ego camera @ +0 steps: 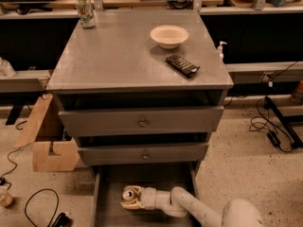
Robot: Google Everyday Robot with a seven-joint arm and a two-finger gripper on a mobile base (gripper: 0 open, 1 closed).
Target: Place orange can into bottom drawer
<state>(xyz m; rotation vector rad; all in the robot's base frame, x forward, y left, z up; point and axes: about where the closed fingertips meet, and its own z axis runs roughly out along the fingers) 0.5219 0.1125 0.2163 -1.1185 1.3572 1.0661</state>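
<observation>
- Well, the orange can [128, 195] sits between my jaws, inside the bottom drawer [147, 176], toward the tray's left side and around the middle of its visible depth.
- My gripper [134, 198] is down in that drawer too. The jaws are closed around the can's body, 1 on either side, as far as I can see.
- The can lies to the left of my wrist. My 1 arm [189, 209] reaches in from the lower right, low and nearly level across the tray.
- Its silver top with the pull tab faces up toward the camera, so I judge its long axis as close to upright, perhaps tipped a little.
- I cannot tell whether its base touches the drawer floor. The coming release turns on that: if there is a gap, or the can is tipped, it could topple once I open.
- Pulling back should run rightward along my arm's line, away from the can and clear of the side rails.
- No brand or writing is legible on the can, only pale patterning on orange-brown.
- Above, the middle drawer [142, 154] and the top drawer [141, 122] each show 1 round knob.
- On the cabinet top [113, 56] are a white bowl [169, 35], a dark packet [182, 65] and a white-and-green can [85, 6] at the back left. None of their markings can be read.
</observation>
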